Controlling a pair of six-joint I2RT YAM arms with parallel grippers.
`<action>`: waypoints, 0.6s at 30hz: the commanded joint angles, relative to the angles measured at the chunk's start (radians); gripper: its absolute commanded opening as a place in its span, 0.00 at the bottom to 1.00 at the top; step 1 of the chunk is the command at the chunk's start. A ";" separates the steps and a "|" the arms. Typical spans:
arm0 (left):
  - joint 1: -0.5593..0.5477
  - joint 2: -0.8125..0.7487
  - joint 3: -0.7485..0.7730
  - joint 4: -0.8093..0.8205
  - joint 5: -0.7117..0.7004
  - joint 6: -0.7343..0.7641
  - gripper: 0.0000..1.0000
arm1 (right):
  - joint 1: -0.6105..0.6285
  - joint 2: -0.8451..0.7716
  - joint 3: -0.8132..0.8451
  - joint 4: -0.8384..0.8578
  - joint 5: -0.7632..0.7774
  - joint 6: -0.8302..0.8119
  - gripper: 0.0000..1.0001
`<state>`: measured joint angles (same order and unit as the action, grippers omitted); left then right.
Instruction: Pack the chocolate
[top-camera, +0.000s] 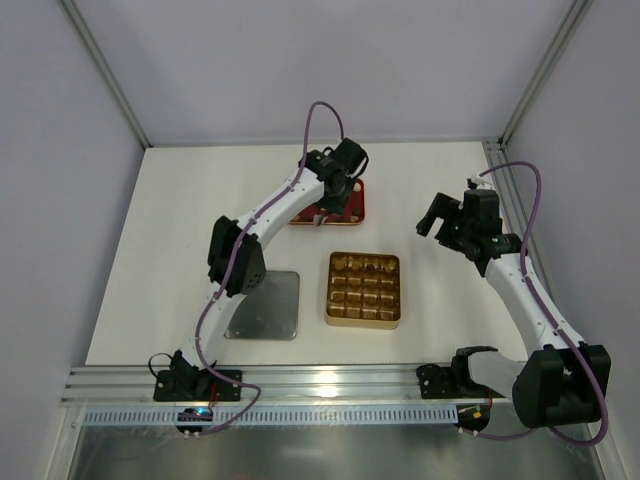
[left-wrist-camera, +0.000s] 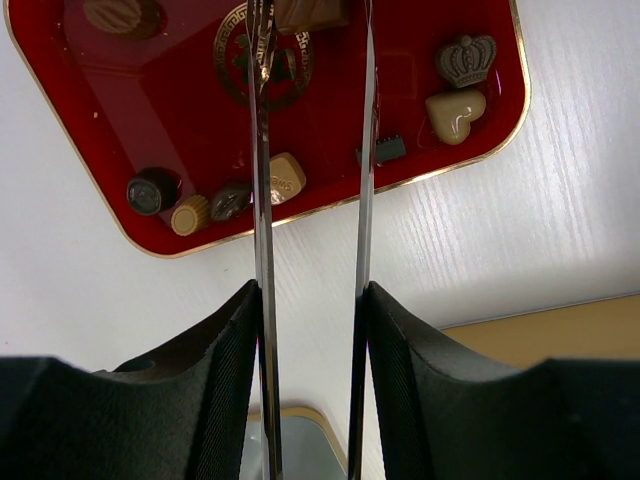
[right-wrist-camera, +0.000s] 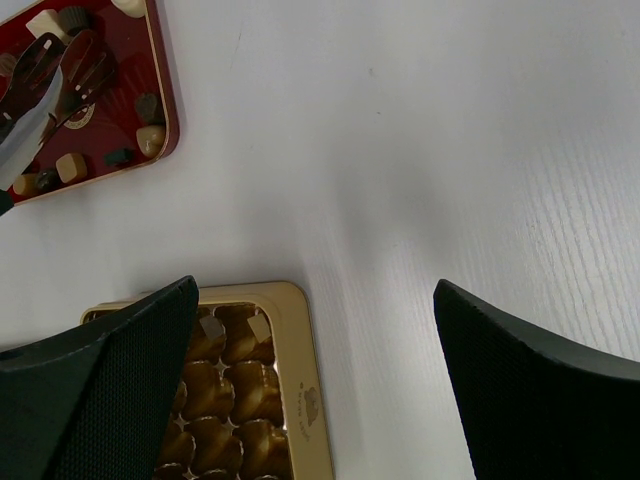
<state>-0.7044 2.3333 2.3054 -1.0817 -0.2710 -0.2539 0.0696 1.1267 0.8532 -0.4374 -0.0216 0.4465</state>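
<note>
The small chocolate pieces (left-wrist-camera: 285, 178) lie loose in the glossy red rectangular tray (left-wrist-camera: 420, 185) with a gold rim, at the far middle of the white tabletop (left-wrist-camera: 560, 230). Along the tray's near edge sit a dark round piece, a small tan round one, a dark oval and a tan block. Towards the right are a little dark square, a cream heart and a grey-brown crown. Another brown piece (left-wrist-camera: 310, 12) sits between the tips of the thin metal tongs (left-wrist-camera: 262, 150), but the picture's edge cuts it off and I cannot tell whether the tips pinch it. The left hand (left-wrist-camera: 310, 290) is closed partway on those tongs, its black pads pressing the two blades from either side.

Nearer, apart from the red tray, lies the gold tray (right-wrist-camera: 305, 400) with a grid of square compartments. Two of its far cells may hold pale pieces, though the right wrist view leaves that unsure. The right hand (right-wrist-camera: 315, 290) hangs spread wide with nothing in it, above bare tabletop just right of the gold tray's far corner. A square grey metal plate (top-camera: 268, 305) lies left of the gold tray.
</note>
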 joint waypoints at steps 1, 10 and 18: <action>0.005 -0.014 0.020 0.031 0.007 0.007 0.44 | -0.004 -0.001 -0.002 0.031 -0.008 -0.012 1.00; 0.006 -0.038 0.025 0.014 -0.005 0.013 0.39 | -0.002 0.001 0.000 0.031 -0.011 -0.011 1.00; 0.005 -0.083 0.071 -0.003 -0.010 0.019 0.38 | -0.004 -0.002 0.003 0.028 -0.011 -0.008 1.00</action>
<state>-0.7044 2.3325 2.3157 -1.0847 -0.2695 -0.2520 0.0696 1.1267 0.8471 -0.4347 -0.0235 0.4469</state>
